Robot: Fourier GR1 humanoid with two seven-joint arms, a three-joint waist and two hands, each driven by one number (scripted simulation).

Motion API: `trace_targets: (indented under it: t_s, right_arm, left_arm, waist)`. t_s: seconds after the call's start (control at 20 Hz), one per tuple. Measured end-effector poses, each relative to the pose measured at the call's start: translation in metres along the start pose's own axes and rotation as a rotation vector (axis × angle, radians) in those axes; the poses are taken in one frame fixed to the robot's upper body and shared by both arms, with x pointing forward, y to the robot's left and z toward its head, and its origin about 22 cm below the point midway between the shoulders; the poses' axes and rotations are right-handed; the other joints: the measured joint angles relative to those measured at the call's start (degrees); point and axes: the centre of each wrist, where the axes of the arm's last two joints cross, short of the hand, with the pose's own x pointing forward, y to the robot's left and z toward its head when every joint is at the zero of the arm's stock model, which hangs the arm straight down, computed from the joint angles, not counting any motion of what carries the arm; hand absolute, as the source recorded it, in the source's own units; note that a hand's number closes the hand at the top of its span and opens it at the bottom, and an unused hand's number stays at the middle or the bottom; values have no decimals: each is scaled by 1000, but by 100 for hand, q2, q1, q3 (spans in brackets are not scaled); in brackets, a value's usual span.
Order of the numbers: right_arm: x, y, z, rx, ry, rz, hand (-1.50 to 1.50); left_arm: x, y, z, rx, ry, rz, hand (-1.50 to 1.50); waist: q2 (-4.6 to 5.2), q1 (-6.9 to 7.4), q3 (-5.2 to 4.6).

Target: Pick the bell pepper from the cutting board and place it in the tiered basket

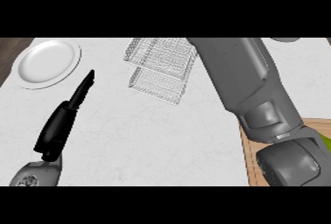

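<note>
I see the pale marbled table (149, 135) carrying a white plate (47, 62) at the upper left of the frame, the wire tiered basket (160, 69) at upper centre, and a wooden cutting board (248, 154) at the lower right edge, partly hidden behind my forearm.

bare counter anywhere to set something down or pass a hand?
Biggest bare patch: mid counter, bordered by the left hand, the wire basket above and the right forearm. A smaller gap lies between the plate and basket. Crowded at right: the forearm covers the cutting board, with a green sliver at the edge.
</note>
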Motion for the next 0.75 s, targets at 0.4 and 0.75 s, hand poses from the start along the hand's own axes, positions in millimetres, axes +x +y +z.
trace_targets:
  t_s: [0.4, 0.75]
  right_arm:
    - [-16, 16, -8, -36, -82, -226, -150]
    - [-28, -21, -18, -347, -61, -348, -150]
  left_arm:
    - [-3, -6, -5, -16, -11, -1, 0]
    - [-3, -2, -1, 1, 8, -2, 0]
  waist:
    - [40, 106, 0]
    - [-14, -32, 2]
